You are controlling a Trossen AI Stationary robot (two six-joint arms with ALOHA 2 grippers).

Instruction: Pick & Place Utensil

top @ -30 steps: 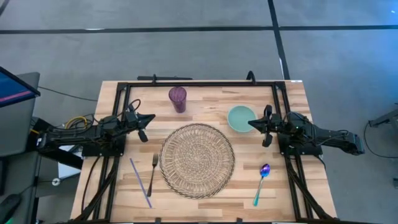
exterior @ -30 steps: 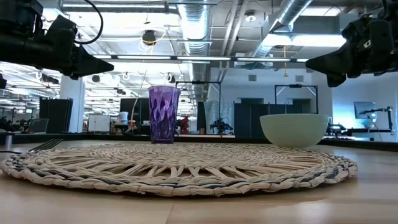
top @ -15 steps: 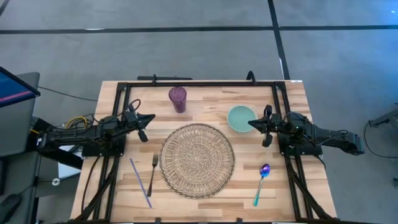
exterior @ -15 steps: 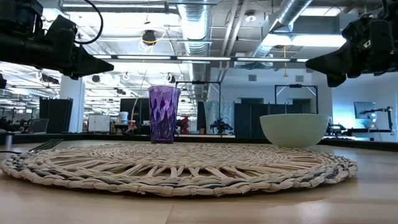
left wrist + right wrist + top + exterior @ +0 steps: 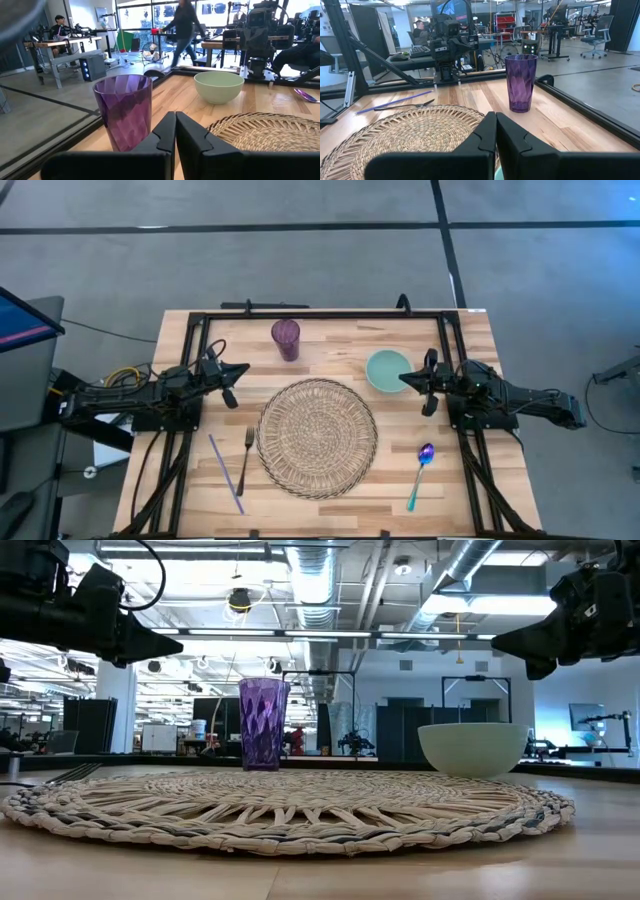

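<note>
Nearest the front edge of the table (image 5: 330, 510), three utensils lie flat on bare wood. A teal-handled spoon (image 5: 421, 475) with an iridescent bowl lies right of the woven placemat (image 5: 318, 438). A dark fork (image 5: 246, 461) lies just beside the mat's left rim, and a thin purple straw-like stick (image 5: 226, 473) lies aslant left of the fork. None is held.

At mid-table both arms are raised clear of the surface. The left gripper (image 5: 226, 384) hangs left of the mat, its fingers (image 5: 161, 134) pressed together on nothing. The right gripper (image 5: 427, 384) hangs right of the mat, just beside the pale green bowl (image 5: 388, 370), its fingers (image 5: 482, 134) likewise closed and empty.

Farther back, the purple tumbler (image 5: 285, 339) stands upright, apart from the mat.

Assessment: the pick has not begun. Which utensil is intended cannot be told from the task; the spoon sits on the right arm's side, the fork and stick on the left arm's.

Recommendation: spread the fingers before descending. Align them across the handle, not along it. Take the handle near its middle so the piece does not tip. Come down vertically until the fingertips nearly meet the wood, since a flat handle offers little height to grip. For the fork, approach from the side away from the mat so a finger does not catch the woven rim. Lift straight before travelling.
</note>
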